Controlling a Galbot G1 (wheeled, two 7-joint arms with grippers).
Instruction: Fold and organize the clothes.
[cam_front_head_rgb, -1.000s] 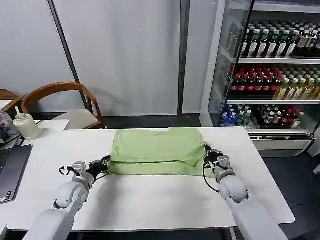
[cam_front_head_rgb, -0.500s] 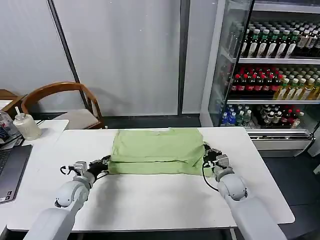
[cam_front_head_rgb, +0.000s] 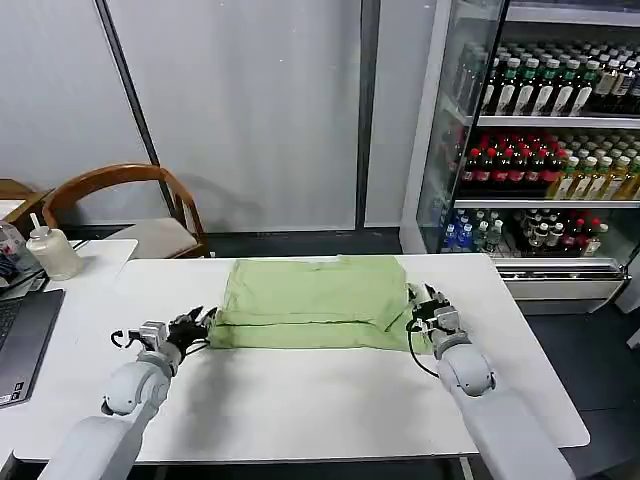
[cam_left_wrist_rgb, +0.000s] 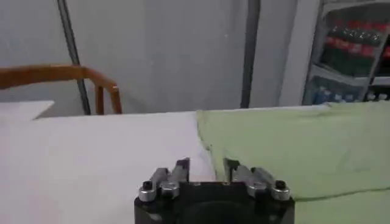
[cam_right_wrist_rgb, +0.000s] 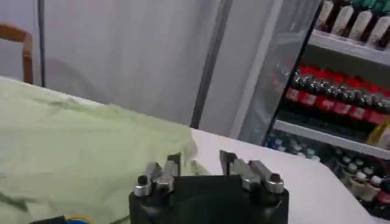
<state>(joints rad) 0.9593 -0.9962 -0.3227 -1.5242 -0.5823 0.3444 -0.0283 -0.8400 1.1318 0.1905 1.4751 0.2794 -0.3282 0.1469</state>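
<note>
Both grippers have backed slightly off the folded green polo shirt (cam_front_head_rgb: 312, 303), left gripper (cam_front_head_rgb: 201, 322) and right gripper (cam_front_head_rgb: 420, 303) released; no writing legible.

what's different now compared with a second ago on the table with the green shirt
The left hand has slid back off the near left corner of the folded light green fabric polo shirt and now sits just clear of it, fingers open and empty. The right hand shifted slightly away along the shirt's right edge, also open. The shirt's near edge settled a little flatter. The white table and the shirt's place stayed the same.
</note>
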